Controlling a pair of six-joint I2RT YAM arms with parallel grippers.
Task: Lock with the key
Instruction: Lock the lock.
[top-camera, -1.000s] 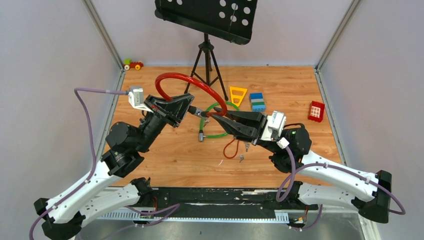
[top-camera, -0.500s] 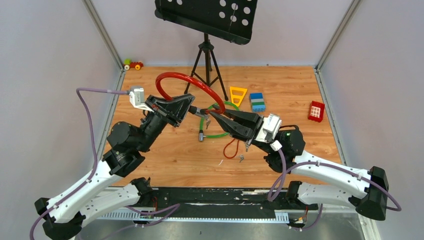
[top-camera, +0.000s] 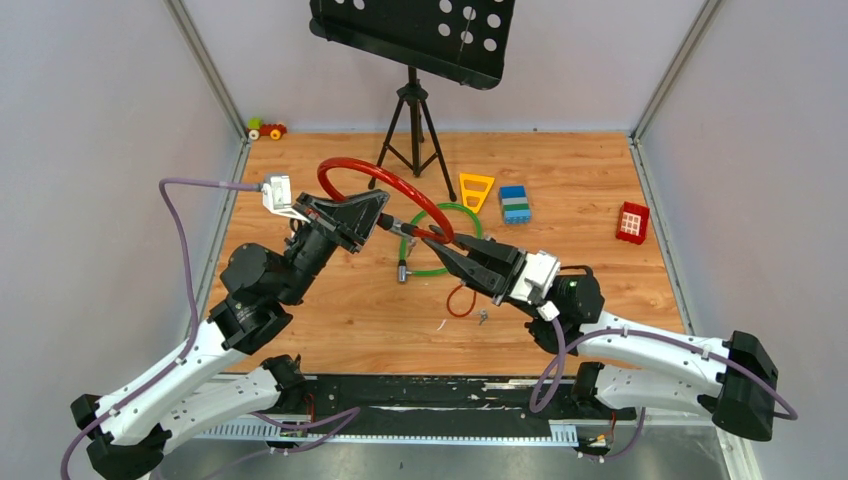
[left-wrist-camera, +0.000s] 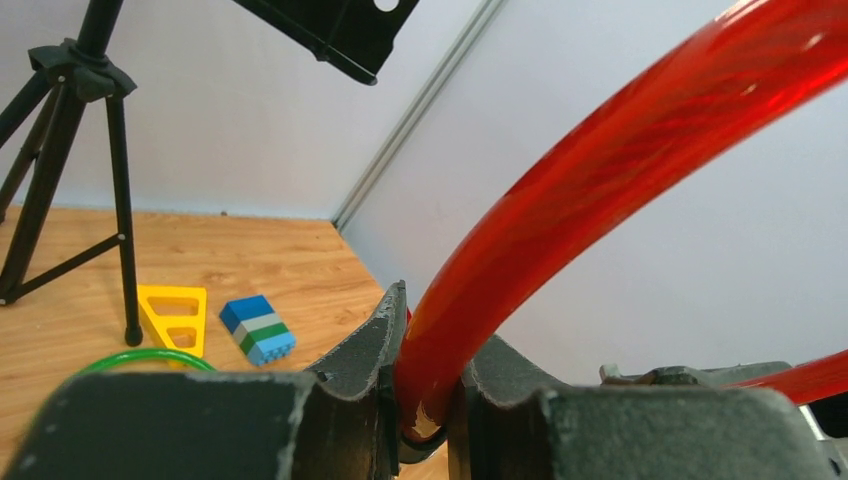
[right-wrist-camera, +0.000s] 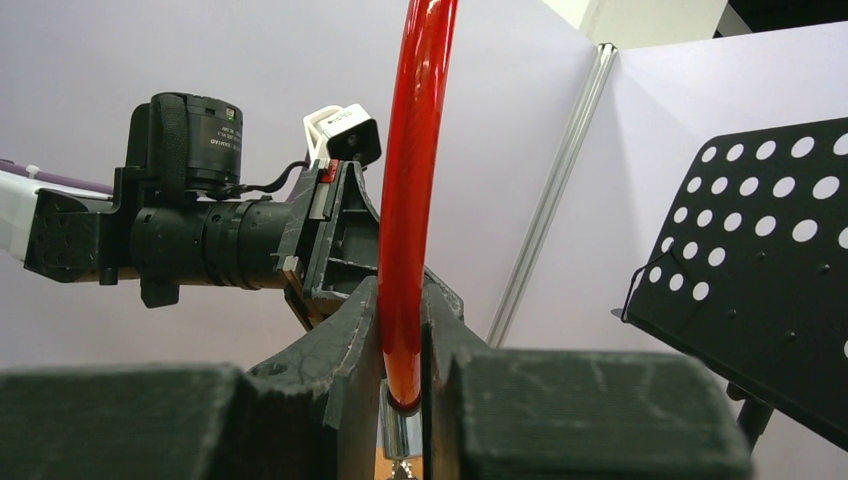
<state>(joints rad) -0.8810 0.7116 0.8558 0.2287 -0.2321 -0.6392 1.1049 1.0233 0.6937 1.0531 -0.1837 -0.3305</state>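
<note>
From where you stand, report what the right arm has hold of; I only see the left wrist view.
Observer: The right fingers are shut on the red cable, just above its silvery metal end.
Operator: Now locate the key for me.
Observer: The key, tiny and silvery, is in the red cable's lock, held up by the left arm.
</note>
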